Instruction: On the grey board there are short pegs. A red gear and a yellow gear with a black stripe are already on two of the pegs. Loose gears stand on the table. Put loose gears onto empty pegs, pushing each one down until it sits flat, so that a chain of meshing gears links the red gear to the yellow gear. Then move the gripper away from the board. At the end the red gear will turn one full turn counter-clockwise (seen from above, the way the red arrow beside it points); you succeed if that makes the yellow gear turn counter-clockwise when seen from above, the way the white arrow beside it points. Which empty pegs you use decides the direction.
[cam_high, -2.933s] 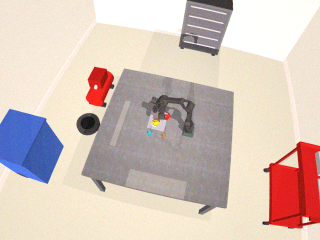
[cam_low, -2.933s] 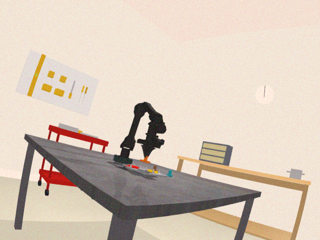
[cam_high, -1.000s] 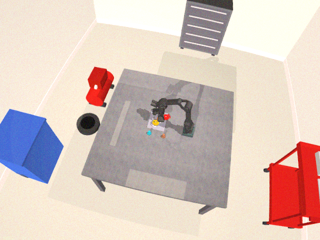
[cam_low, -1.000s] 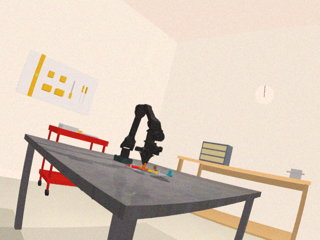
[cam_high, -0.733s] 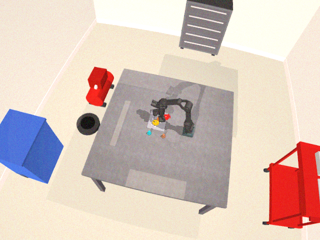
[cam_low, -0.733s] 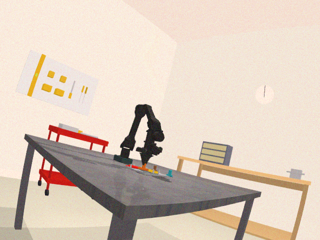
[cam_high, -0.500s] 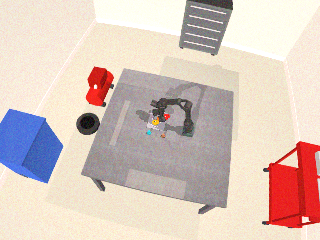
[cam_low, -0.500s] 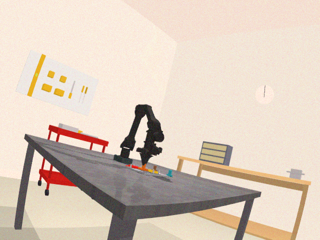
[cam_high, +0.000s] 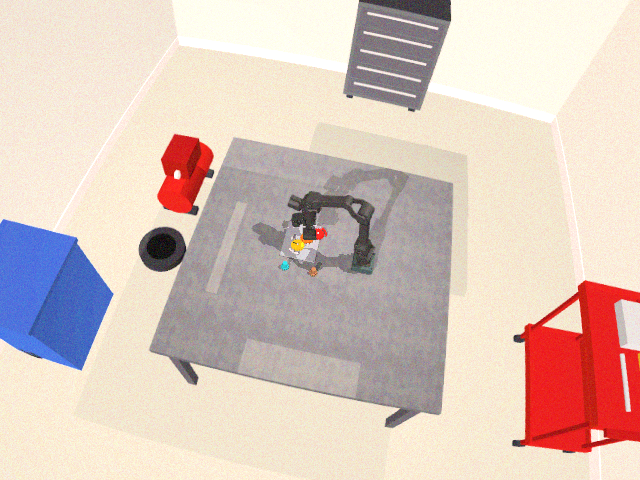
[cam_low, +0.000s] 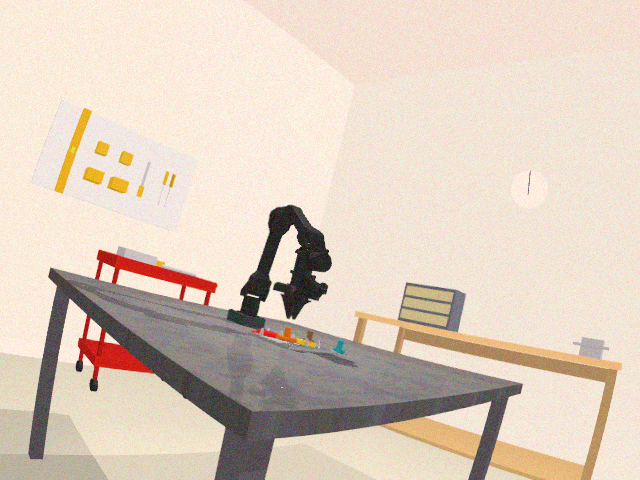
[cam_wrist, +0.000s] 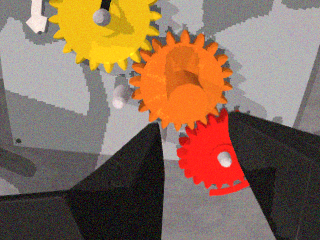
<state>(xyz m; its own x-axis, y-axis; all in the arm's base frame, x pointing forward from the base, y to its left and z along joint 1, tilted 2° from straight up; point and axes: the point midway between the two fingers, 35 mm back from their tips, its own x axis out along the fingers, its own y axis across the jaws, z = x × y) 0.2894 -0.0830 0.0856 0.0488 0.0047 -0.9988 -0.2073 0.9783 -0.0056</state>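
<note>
Bench (cam_high: 310, 320) (cam_low: 330, 382) is the biggest thing near me, grey and flat. My black arm (cam_high: 364, 227) (cam_low: 268, 255) stands on it and bends over the grey board (cam_high: 307, 255) (cam_wrist: 50, 125). My fingers (cam_high: 309, 235) (cam_low: 292, 317) point down, a bit spread, with nothing between them. They hang above the gears, apart from the fat knob (cam_low: 287, 331) (cam_wrist: 184, 70) on the orange gear.

The yellow gear (cam_high: 295, 244) (cam_low: 309, 343) (cam_wrist: 115, 42) with its black stripe is on its peg on the board. The orange gear (cam_high: 307, 241) (cam_low: 285, 339) (cam_wrist: 152, 87) sits between it and the red gear (cam_high: 320, 234) (cam_low: 266, 333) (cam_wrist: 205, 157). Its teeth look to meet the teeth on both sides, but I can't tell if it is all the way down.

The blue-green gear (cam_high: 284, 266) (cam_low: 339, 348) and the brown gear (cam_high: 313, 271) (cam_low: 310, 335) stand on the bench, off the board and well apart. Smaller things come last: a white arrow (cam_wrist: 37, 19) near the yellow gear, and a bare peg (cam_wrist: 120, 94) just beside the orange gear.
</note>
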